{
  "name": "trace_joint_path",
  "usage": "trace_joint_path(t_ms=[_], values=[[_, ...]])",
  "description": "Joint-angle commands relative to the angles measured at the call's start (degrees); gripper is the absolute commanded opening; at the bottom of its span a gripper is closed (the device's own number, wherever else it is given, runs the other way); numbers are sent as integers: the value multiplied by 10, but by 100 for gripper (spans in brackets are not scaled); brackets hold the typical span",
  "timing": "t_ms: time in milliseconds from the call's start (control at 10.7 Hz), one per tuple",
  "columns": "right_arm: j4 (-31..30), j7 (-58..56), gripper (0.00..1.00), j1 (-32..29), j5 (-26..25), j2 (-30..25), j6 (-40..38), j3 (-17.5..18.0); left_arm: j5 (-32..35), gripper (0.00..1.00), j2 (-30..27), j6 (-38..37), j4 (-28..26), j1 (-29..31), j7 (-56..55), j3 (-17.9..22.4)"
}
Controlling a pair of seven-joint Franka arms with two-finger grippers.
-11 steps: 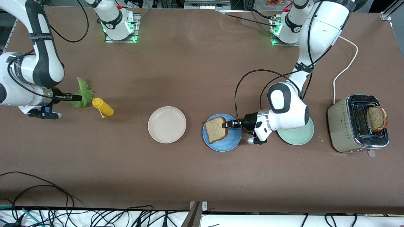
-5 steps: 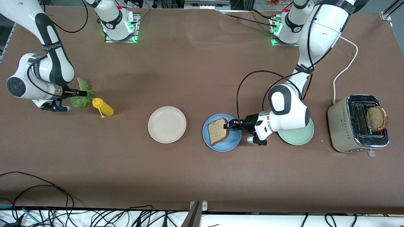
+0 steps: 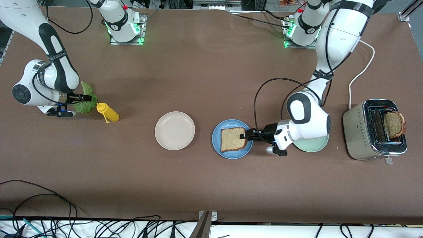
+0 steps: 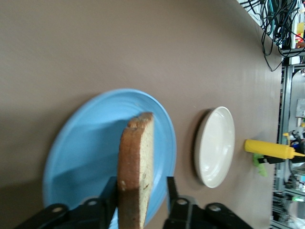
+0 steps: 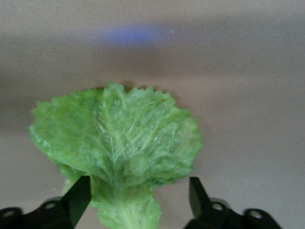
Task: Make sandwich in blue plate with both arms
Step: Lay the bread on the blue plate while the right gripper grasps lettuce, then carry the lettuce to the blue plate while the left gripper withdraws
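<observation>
While our left gripper (image 3: 247, 136) stands loosened around the bread slice (image 3: 232, 139) on the blue plate (image 3: 218, 148), centre frame, our right gripper (image 3: 86, 98), spread wide, straddles the lettuce leaf (image 3: 86, 105), upper left.

I see a tan, speckled bread slice (image 3: 233, 139) with a darker brown crust between the black fingers of my left gripper (image 3: 248, 135), lying on the mid-blue plate (image 3: 231, 153) with faint rings. Beside the blue one sits a cream-white plate (image 3: 174, 130); under my left wrist, a pale green plate (image 3: 314, 145). A bright, ruffled green lettuce leaf (image 5: 116, 143) with paler veins lies between the black fingers of my right gripper (image 5: 139, 195). Just past it, a yellow bottle (image 3: 107, 112). The table (image 3: 205, 82) is plain brown; the toaster (image 3: 373, 130) is silver, with another brown slice (image 3: 394, 124) in it.
</observation>
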Motion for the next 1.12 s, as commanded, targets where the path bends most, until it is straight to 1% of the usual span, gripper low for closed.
trace_joint_path(t_ms=[0,93,187,280,373,466,560,653,746,840,1026], values=[[-2,-11,42,-5,-6,-2,4,2,-24,100,9,-2,5,19,102,16],[-2,-16,25,-6,-6,-3,3,2,-24,100,9,-2,2,19,113,23],[-2,-17,11,-6,-6,-3,3,2,-23,100,9,-2,0,19,115,33],[-1,-17,2,-6,-5,-3,0,2,-23,100,6,-2,-10,20,115,42],[-1,-17,0,-5,-5,-4,-1,2,-23,100,-9,-2,-27,24,114,49],[0,-17,0,-5,-4,-5,-2,2,-18,100,-44,-1,-54,33,113,61],[2,-16,0,-5,-3,-6,-5,3,1,100,-81,-5,-84,42,111,78],[15,-15,0,-4,-3,-12,-23,6,49,100,-119,-6,-118,59,109,79],[39,-12,0,-2,-1,-22,-77,13,104,100,-145,-7,-135,75,106,79],[77,-9,0,0,1,-26,-141,21,151,100,-164,-11,-141,90,105,79],[168,-8,0,1,1,-29,-266,43,233,100,-197,-42,-141,110,84,80]])
